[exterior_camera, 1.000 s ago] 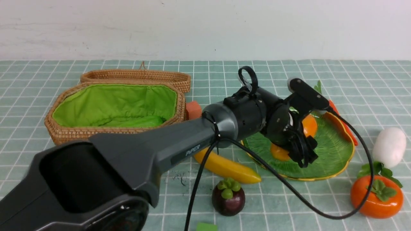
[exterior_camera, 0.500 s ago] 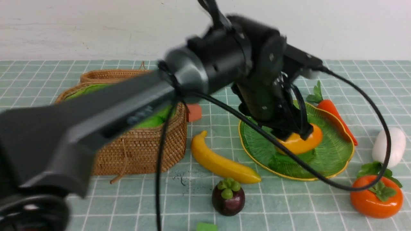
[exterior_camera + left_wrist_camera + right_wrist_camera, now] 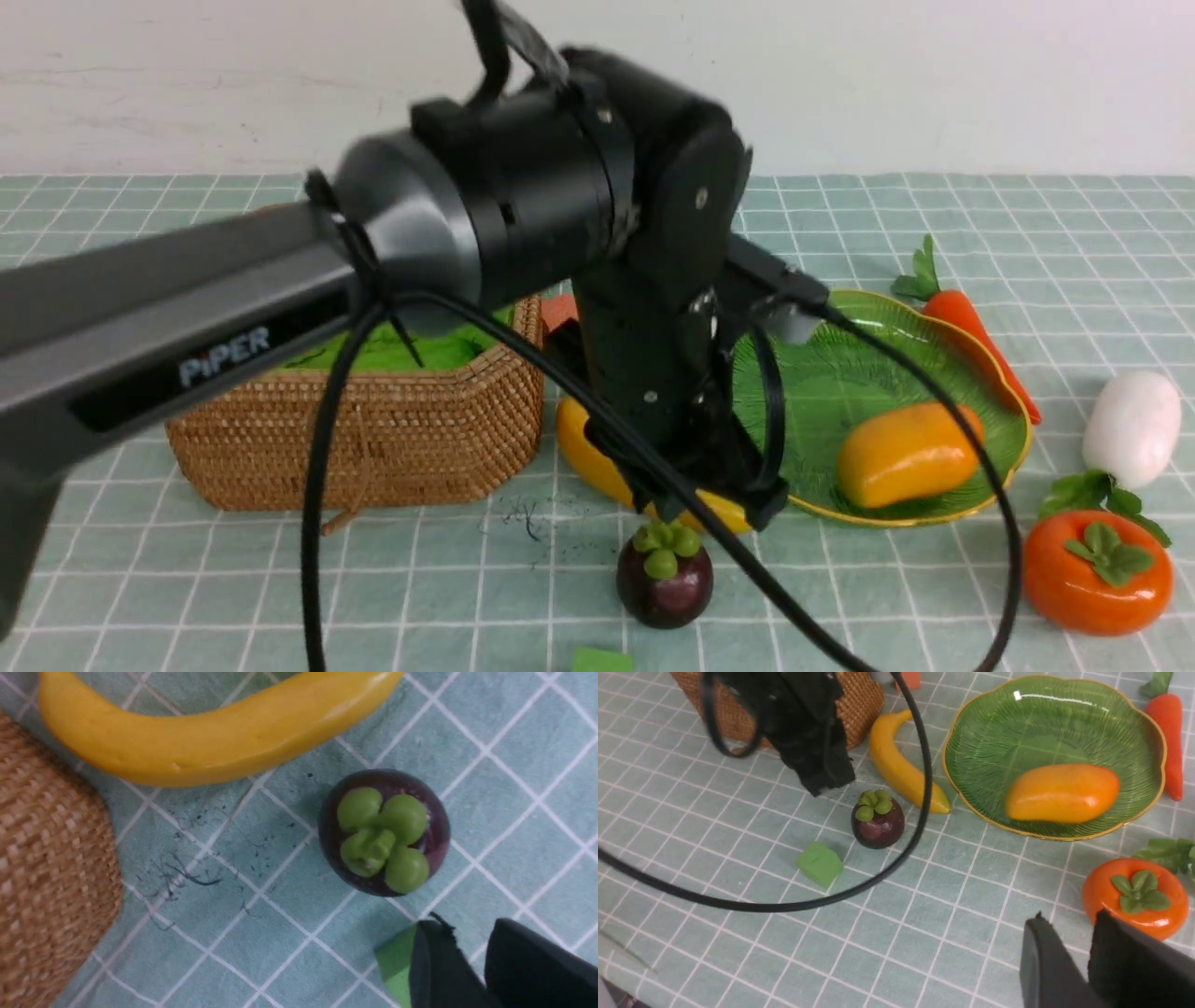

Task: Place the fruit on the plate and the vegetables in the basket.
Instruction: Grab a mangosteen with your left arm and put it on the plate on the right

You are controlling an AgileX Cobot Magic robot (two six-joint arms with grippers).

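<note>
The mango [image 3: 907,455] lies on the green plate [image 3: 840,373]. My left gripper [image 3: 714,504] points down over the banana [image 3: 583,443], just above the mangosteen [image 3: 384,833]. Its jaws [image 3: 467,933] stand a narrow gap apart with nothing between them. The right gripper [image 3: 1070,924] hovers near the persimmon [image 3: 1134,896], also slightly open and empty. The carrot [image 3: 980,336] rests against the plate's far right rim. The white radish [image 3: 1132,427] lies to the right of the plate. The wicker basket [image 3: 373,439] stands at the left, partly hidden by my left arm.
A small green cube [image 3: 819,863] lies near the mangosteen at the front edge. An orange-red block [image 3: 558,313] sits behind the basket's right corner. The left arm's black cable [image 3: 920,788] loops over the banana and the cloth.
My left gripper has lifted off the plate, leaving the mango there, and swung left to above the banana and mangosteen. Its jaws have narrowed. The right gripper's jaws are unchanged.
</note>
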